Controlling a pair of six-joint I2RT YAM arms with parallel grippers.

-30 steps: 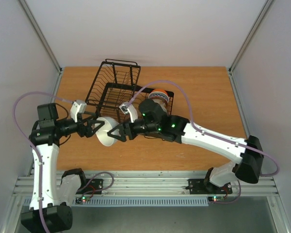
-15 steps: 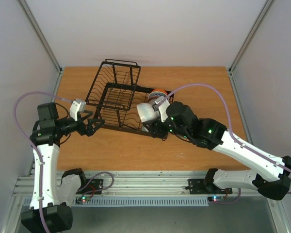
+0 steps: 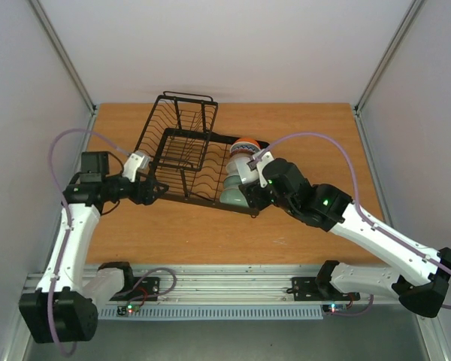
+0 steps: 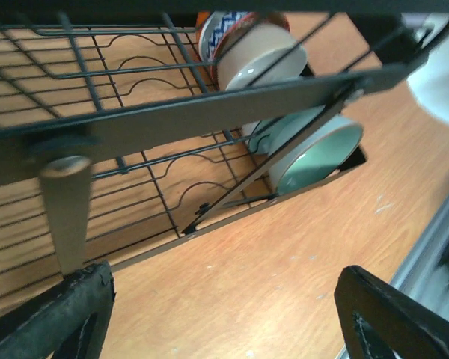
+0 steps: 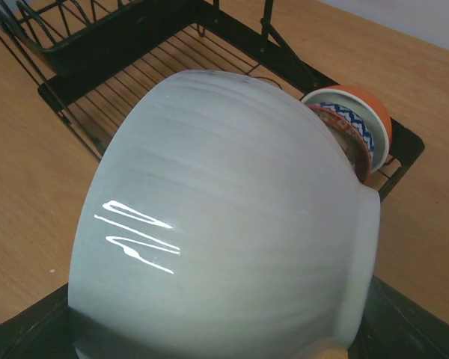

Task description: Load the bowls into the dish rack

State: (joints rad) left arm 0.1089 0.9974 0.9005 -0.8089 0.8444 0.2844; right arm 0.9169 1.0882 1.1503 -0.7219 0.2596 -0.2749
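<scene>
White ceramic had changed hands: the white bowl (image 5: 224, 217), shared by both grippers in front of the dish rack (image 3: 182, 154) a second earlier, had passed wholly to the right gripper (image 3: 252, 182) and been carried over the rack's right end. It hung tilted to the right of the row of bowls already in the rack. The handover looked finished, with only the seating left. Whether the white bowl touched the tines could not be told. The right gripper's jaws were spread wide around it, clamping it. The left gripper (image 4: 224, 329) had drawn back to the rack's near left corner, jaws wide apart, holding nothing.
</scene>
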